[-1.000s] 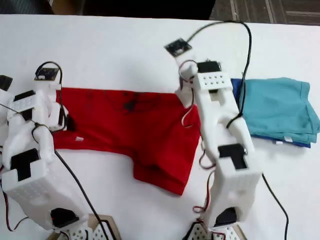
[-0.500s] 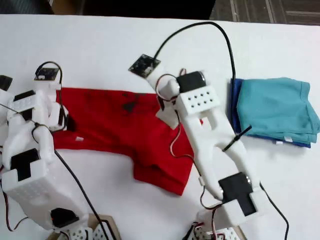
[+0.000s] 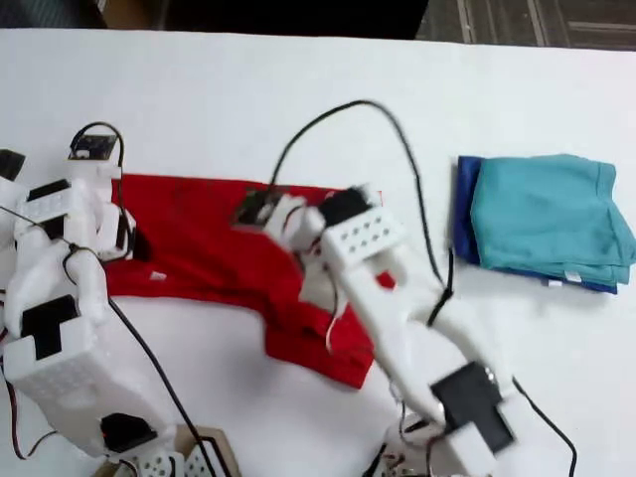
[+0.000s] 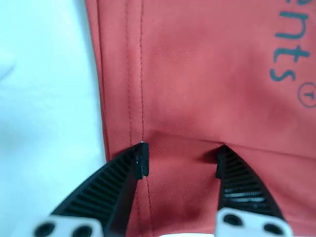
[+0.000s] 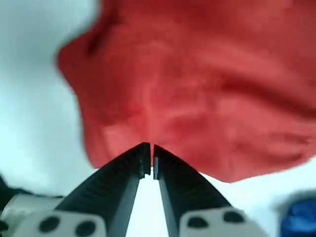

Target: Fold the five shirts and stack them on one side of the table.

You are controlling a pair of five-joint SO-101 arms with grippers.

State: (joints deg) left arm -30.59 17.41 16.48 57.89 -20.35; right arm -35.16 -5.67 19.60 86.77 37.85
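Red shirt (image 3: 219, 248) hem inside spread left gripper (image 4: 181, 162); table (image 4: 44, 98) alongside.

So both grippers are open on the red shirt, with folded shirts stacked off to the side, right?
Not quite. Only the left gripper is open on the red shirt. The right gripper is shut and empty above the shirt, as the right wrist view shows. The folded shirts are indeed stacked off to the side.
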